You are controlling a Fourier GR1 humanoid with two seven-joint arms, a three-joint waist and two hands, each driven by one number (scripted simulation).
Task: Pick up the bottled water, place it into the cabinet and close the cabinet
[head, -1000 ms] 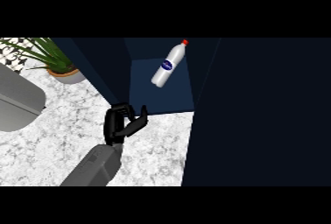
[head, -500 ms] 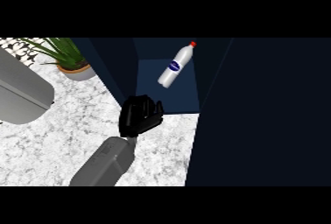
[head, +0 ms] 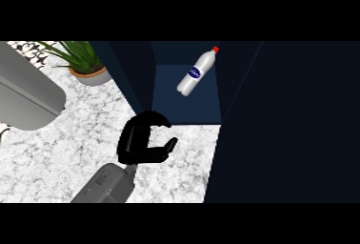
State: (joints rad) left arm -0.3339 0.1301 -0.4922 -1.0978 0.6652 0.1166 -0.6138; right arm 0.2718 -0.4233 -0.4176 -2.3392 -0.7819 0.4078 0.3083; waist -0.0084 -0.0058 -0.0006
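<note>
The bottled water (head: 195, 71) is inside the cabinet (head: 281, 119), on the blue floor in there. It is white with a blue label (head: 195, 73) and a red cap (head: 215, 48), and it leans so the cap points up and to the right. Nothing is touching it. The cabinet is dark blue and it is open, so you can see right in. The left hand (head: 137, 143) is black and sits over the tabletop (head: 70, 147), just in front of the cabinet and well apart from the bottle. Its fingers (head: 158, 121) are bent over at the top and its thumb (head: 169, 145) sticks up from below, so the hand looks like the letter C with the gap on the right. There is nothing in that gap, so the hand has hold of nothing. The fingers are right by the near end of a dark panel (head: 130, 71) on the cabinet's left side, but I cannot tell if they touch it. The grey forearm (head: 105, 183) comes in from the bottom. The tabletop is white and grey like marble. A green plant (head: 70, 52) in a small pot (head: 91, 76) stands at the back, and a big round grey thing (head: 25, 95) is at the far left
</note>
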